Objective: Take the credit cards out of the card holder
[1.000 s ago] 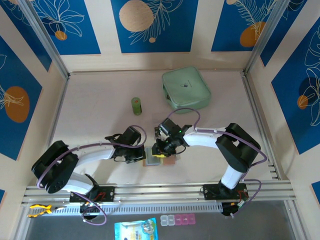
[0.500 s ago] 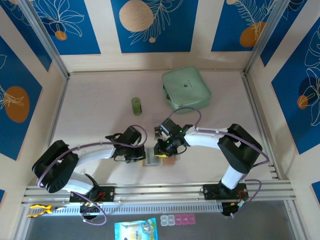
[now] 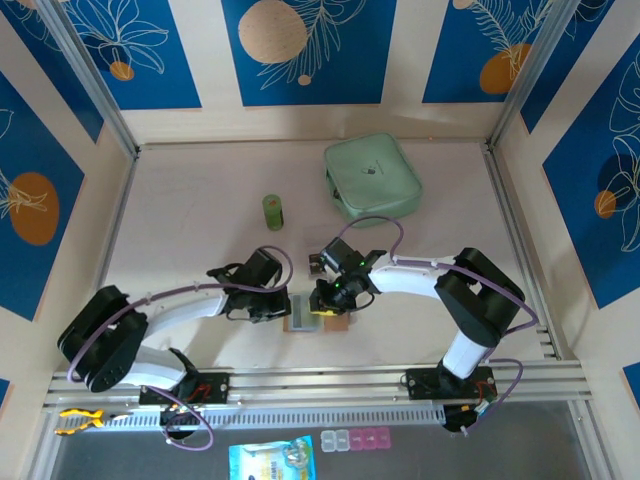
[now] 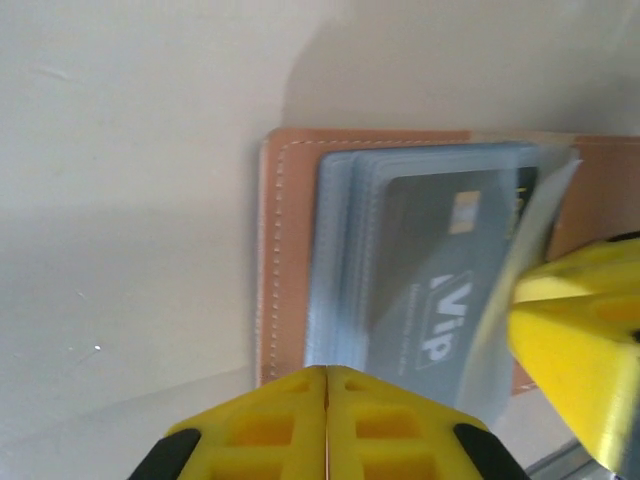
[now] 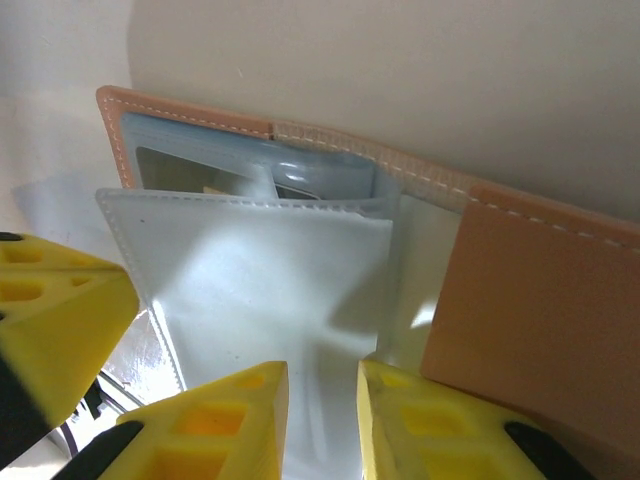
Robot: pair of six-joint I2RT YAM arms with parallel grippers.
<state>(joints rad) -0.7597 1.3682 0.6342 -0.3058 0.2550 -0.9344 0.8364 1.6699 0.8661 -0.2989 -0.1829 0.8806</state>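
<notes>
The tan card holder (image 3: 340, 323) lies open on the table between my two grippers. Close up, its stitched edge (image 4: 285, 250) frames grey-blue sleeves, and a dark credit card (image 4: 440, 290) printed "VIP" sits in the top one. My left gripper (image 4: 328, 372) is shut with nothing in it, its tips over the holder's near edge. My right gripper (image 5: 322, 375) is open, and a raised clear sleeve (image 5: 270, 270) runs down between its fingers. The holder's tan flap (image 5: 540, 290) lies to the right of that sleeve. From above, the left gripper (image 3: 285, 305) and right gripper (image 3: 322, 300) almost touch.
A large mint-green zip case (image 3: 372, 178) lies at the back right. A small green cylinder (image 3: 273, 211) stands behind the left arm. Metal rails run along the near table edge, with small plastic boxes (image 3: 355, 439) below them.
The right gripper's jaws have narrowed slightly around the clear sleeve. The left arm has shifted a little; the card holder stays put.
</notes>
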